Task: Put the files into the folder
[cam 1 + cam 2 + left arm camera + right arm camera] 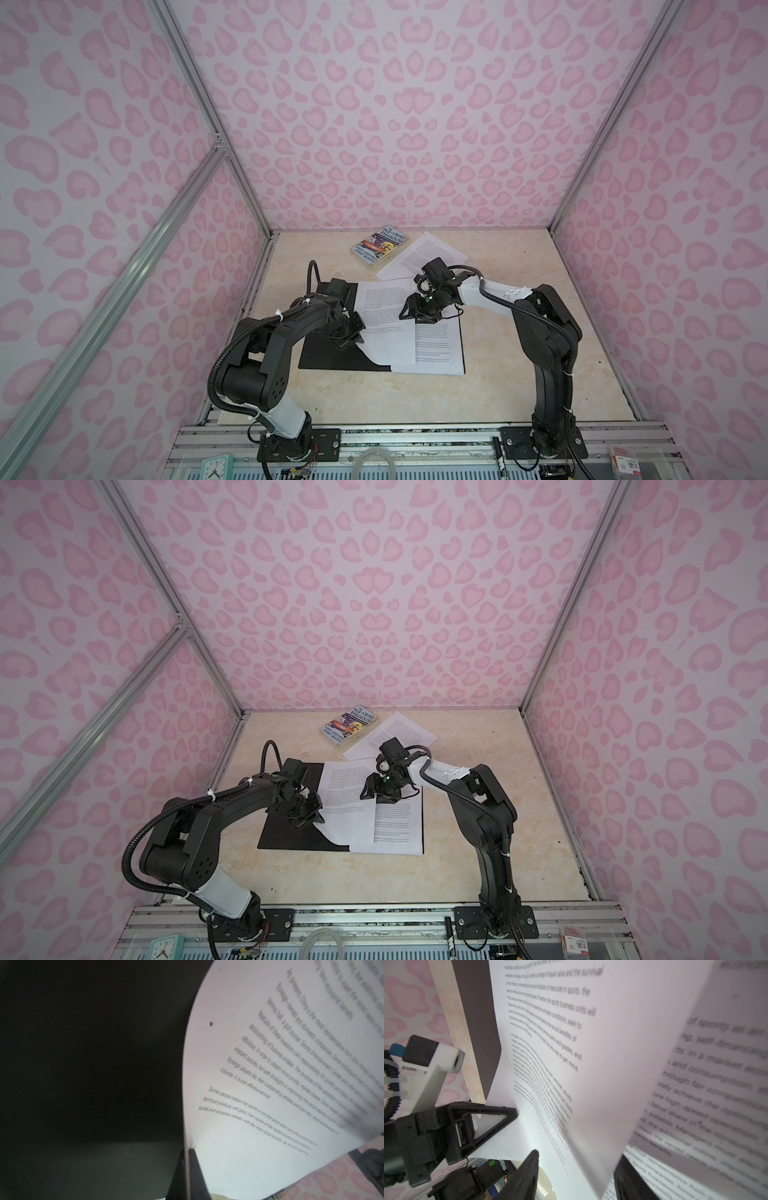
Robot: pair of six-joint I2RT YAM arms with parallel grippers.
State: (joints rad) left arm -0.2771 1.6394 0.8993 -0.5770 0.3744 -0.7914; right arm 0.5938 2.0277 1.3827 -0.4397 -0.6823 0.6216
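The folder (322,353) (282,833) lies open on the table, black inside up. One of the files, a printed sheet (386,316) (349,796), rests across it. My left gripper (356,331) (316,810) (188,1150) is shut on that sheet's left edge, which curls up off the black folder (83,1043). My right gripper (417,312) (377,793) (579,1157) straddles the sheet's (550,1043) right edge, jaws apart and not pinching it. More files (440,349) (401,829) lie stacked under it on the folder's right half. The left gripper (515,1112) shows in the right wrist view.
Another printed sheet (419,253) (390,733) lies at the back of the table, beside a colourful paperback book (380,245) (349,727). Pink patterned walls close in three sides. Both arm bases stand at the front rail.
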